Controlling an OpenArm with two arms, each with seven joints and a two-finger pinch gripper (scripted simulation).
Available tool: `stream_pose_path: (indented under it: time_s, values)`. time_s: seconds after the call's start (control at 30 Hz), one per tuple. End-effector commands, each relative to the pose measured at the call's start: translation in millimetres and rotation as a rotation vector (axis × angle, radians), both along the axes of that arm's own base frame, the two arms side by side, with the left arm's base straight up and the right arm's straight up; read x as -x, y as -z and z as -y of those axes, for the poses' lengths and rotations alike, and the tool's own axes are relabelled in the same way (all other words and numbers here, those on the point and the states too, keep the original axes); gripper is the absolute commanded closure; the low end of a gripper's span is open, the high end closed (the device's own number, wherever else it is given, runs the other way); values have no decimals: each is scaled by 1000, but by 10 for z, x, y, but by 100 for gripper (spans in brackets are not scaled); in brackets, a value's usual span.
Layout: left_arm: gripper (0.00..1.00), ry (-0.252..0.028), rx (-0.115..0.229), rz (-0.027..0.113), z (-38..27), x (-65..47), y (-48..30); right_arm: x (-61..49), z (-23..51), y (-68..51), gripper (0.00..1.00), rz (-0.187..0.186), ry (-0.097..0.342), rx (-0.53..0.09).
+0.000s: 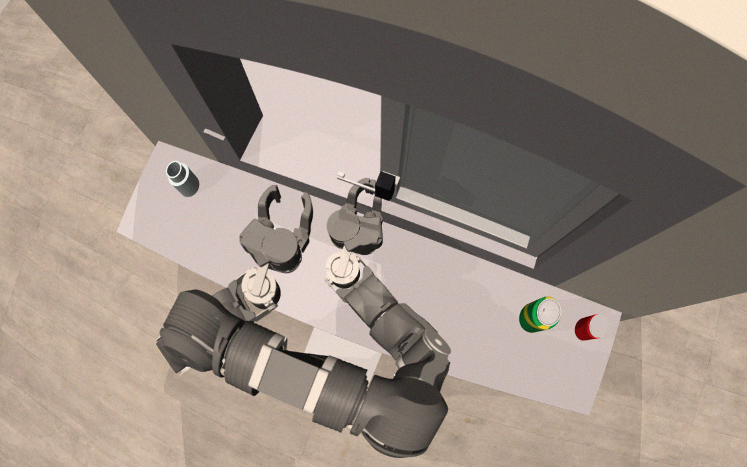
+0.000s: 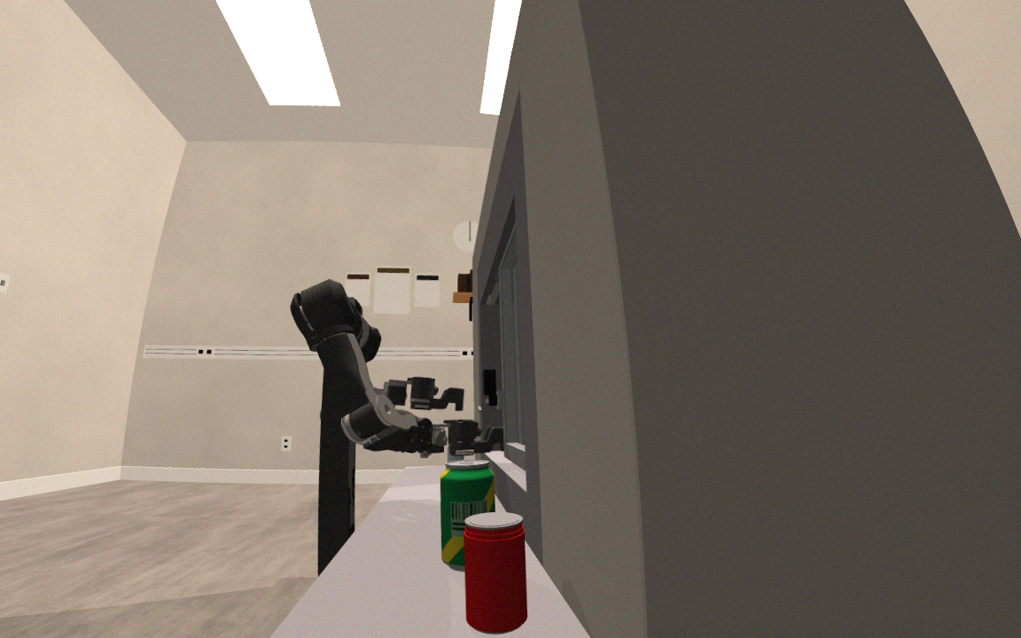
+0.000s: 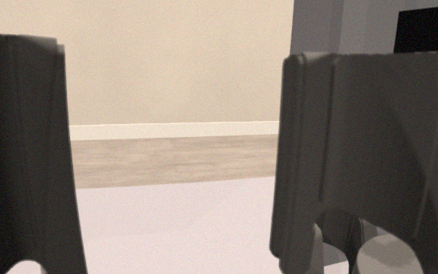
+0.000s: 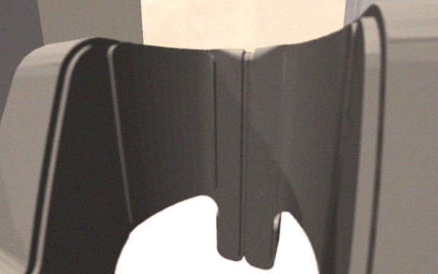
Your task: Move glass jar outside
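Note:
I cannot make out the glass jar on the visible part of the inside shelf (image 1: 318, 110) (image 3: 166, 228). The window stands open at the left of the top view, with its clear pane (image 1: 480, 156) to the right. The black handle (image 1: 385, 184) (image 3: 428, 32) is at the pane's left edge. My left gripper (image 1: 290, 196) (image 3: 173, 152) is partly open and empty, in front of the opening, left of the handle. My right gripper (image 1: 370, 183) (image 4: 243, 152) is shut with nothing visible between its fingers, close by the handle and lower than the left; contact is unclear.
The inside shelf (image 1: 480, 360) (image 2: 371, 587) runs below the sill. A dark cylinder (image 1: 185, 181) with a white rim stands at its left end. A green can (image 1: 532, 315) (image 2: 458, 487) and a red can (image 1: 586, 327) (image 2: 495, 575) stand at its right end.

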State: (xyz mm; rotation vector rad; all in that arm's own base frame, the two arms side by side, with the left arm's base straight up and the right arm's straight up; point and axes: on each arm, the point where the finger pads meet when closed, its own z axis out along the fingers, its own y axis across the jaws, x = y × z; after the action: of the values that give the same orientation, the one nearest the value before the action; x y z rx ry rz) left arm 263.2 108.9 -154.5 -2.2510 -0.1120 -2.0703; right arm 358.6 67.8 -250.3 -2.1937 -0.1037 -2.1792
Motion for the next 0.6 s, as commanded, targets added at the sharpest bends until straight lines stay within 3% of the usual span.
stream_pose_path:
  time_s: [0.0, 0.37, 0.43, 0.47, 0.57]
  values:
    - [70, -6, 13, 11, -28, 6, -30, -17, 18, -20, 100, 3, 7, -1]
    - [70, -67, 34, -16, -289, 91, 61, -51, 66, -18, 100, 1, 26, -1]
    - [70, -67, 34, -16, -289, 91, 61, -51, 66, -18, 100, 1, 26, -1]
    - [70, -80, 27, -27, -325, 101, 93, -8, 6, -20, 100, 3, 3, -2]
    - [70, -96, 32, -34, -395, 124, 118, -17, 19, -20, 100, 3, 8, -1]
